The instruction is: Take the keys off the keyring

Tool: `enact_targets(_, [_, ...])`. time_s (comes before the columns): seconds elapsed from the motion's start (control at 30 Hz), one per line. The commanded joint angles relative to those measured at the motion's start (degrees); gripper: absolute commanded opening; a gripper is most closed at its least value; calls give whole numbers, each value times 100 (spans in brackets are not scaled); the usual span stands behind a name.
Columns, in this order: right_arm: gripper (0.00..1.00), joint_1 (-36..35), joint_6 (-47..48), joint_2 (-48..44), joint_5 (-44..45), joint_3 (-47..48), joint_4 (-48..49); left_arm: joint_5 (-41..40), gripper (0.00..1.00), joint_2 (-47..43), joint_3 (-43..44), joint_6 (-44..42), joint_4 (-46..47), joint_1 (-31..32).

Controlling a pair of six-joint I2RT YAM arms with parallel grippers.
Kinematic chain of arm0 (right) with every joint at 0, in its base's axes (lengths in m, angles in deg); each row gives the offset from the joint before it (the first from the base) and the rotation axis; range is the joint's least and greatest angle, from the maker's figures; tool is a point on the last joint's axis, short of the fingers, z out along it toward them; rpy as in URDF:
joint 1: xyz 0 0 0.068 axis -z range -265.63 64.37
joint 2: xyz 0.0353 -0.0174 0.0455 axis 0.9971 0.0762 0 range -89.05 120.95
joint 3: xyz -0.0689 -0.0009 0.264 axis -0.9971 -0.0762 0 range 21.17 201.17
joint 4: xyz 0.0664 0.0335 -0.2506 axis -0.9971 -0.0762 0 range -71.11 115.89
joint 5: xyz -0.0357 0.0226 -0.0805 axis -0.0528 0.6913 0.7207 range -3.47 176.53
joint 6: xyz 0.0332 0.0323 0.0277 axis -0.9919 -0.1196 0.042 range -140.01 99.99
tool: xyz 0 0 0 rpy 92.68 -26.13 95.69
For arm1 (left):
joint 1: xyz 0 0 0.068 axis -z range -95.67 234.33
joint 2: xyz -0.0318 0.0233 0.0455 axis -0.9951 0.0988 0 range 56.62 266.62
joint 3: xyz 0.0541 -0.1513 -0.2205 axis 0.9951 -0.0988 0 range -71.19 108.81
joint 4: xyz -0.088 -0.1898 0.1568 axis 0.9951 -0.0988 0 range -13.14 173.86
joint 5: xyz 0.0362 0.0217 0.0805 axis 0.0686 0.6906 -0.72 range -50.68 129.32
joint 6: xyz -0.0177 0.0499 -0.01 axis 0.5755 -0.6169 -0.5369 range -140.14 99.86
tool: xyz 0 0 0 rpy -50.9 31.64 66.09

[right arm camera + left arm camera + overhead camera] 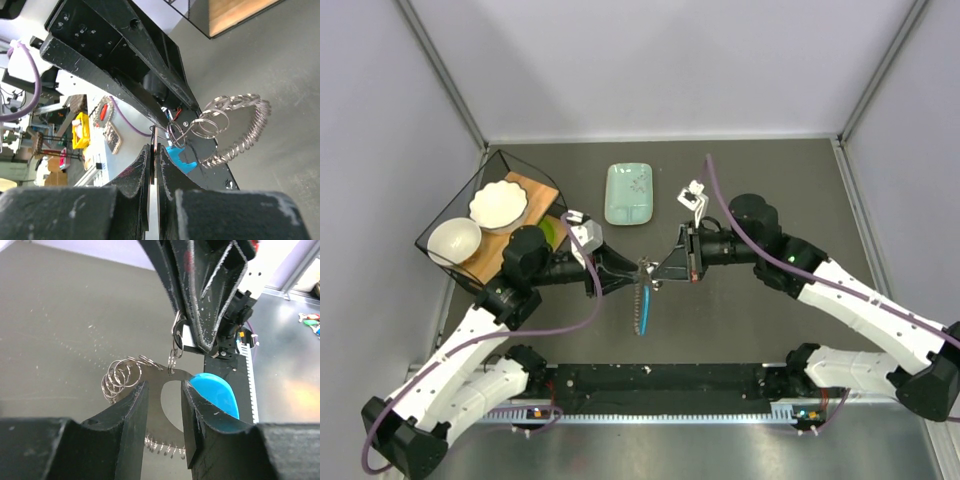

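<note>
The keyring (pixel 644 272) hangs in mid-air between both grippers over the table's middle, its blue tag (pixel 642 318) dangling below. My left gripper (pixel 631 271) is part open around it. In the left wrist view the jaws (pixel 162 387) stand around the ring's grey metal plate (pixel 152 415), with loose wire rings (pixel 120 377) to the left and the blue tag (pixel 217 392) to the right. My right gripper (pixel 666 270) faces it from the right. In the right wrist view it (pixel 155 150) is shut on a thin flat key (pixel 154 140), which links to the rings (pixel 210 122).
A pale green dish (pixel 630 193) lies behind the grippers. At the back left a wire basket (pixel 440 215) holds a wooden board and two white bowls (pixel 498 204). A black strip (pixel 660 380) runs along the near edge between the arm bases.
</note>
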Motion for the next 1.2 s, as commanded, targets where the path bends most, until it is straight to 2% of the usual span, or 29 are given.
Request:
enact_targets(0.0, [0, 42, 159, -286, -373, 160, 582, 725, 38, -92, 87, 270, 903, 101])
enact_targets(0.27, [0, 51, 150, -392, -584, 55, 784, 788, 39, -92, -230, 657, 1686, 233])
enact_targets(0.57, [0, 42, 124, -409, -839, -51, 1066, 708, 38, 128, -168, 666, 1827, 294])
enact_targets(1.17, [0, 42, -43, -278, -962, -86, 1303, 612, 35, -4, -300, 701, 2003, 356])
